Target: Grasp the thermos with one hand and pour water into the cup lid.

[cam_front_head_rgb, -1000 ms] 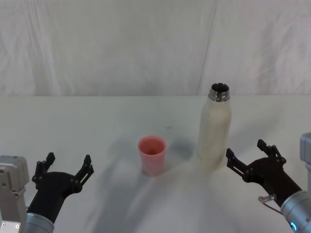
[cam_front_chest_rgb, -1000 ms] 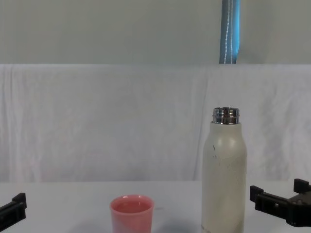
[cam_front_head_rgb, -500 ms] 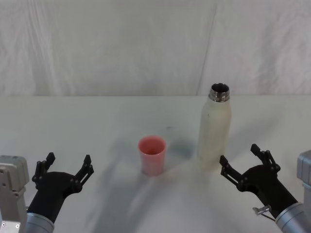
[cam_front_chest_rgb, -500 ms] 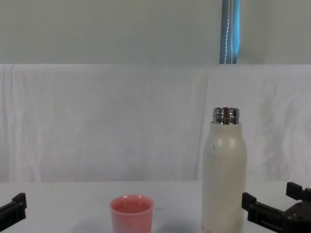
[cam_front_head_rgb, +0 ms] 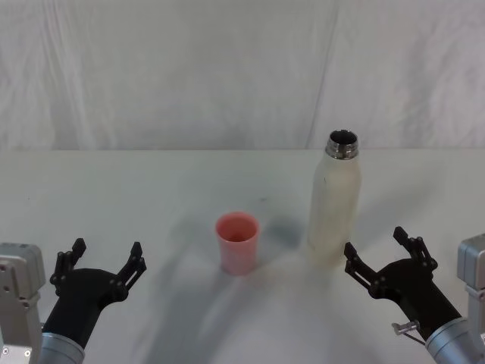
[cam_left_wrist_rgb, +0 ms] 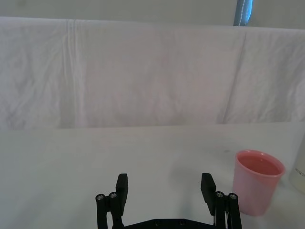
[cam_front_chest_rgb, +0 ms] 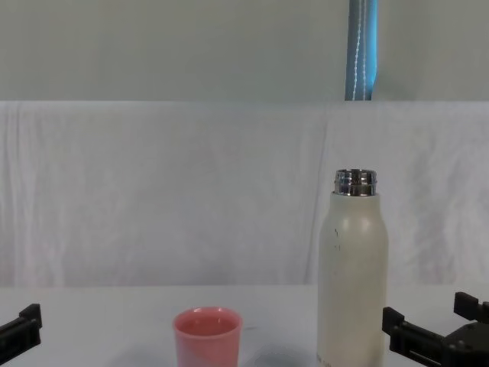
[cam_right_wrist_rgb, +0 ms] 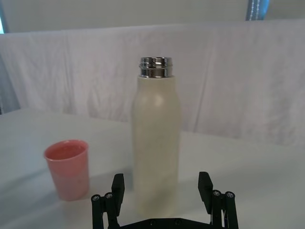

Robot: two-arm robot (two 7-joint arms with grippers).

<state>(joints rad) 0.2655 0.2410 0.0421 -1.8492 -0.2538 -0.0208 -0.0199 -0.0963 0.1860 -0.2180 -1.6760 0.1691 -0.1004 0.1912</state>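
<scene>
The cream-white thermos [cam_front_head_rgb: 334, 203] [cam_front_chest_rgb: 351, 279] [cam_right_wrist_rgb: 156, 143] stands upright on the white table, its steel neck uncapped. The pink cup lid [cam_front_head_rgb: 237, 242] [cam_front_chest_rgb: 207, 334] [cam_left_wrist_rgb: 258, 181] [cam_right_wrist_rgb: 67, 168] stands to its left, a short gap between them. My right gripper [cam_front_head_rgb: 382, 253] [cam_right_wrist_rgb: 161, 192] [cam_front_chest_rgb: 434, 327] is open, just in front and to the right of the thermos, not touching it. In the right wrist view the thermos lines up between the jaws, farther off. My left gripper [cam_front_head_rgb: 104, 258] [cam_left_wrist_rgb: 165, 189] hangs open at the near left, well left of the cup lid.
A white cloth hangs as a backdrop [cam_front_head_rgb: 189, 68] behind the table. A blue pole [cam_front_chest_rgb: 362, 50] rises behind the backdrop.
My right gripper moved left and nearer to me over the first half second, then barely shifted. Thermos, cup lid and left gripper stayed put.
</scene>
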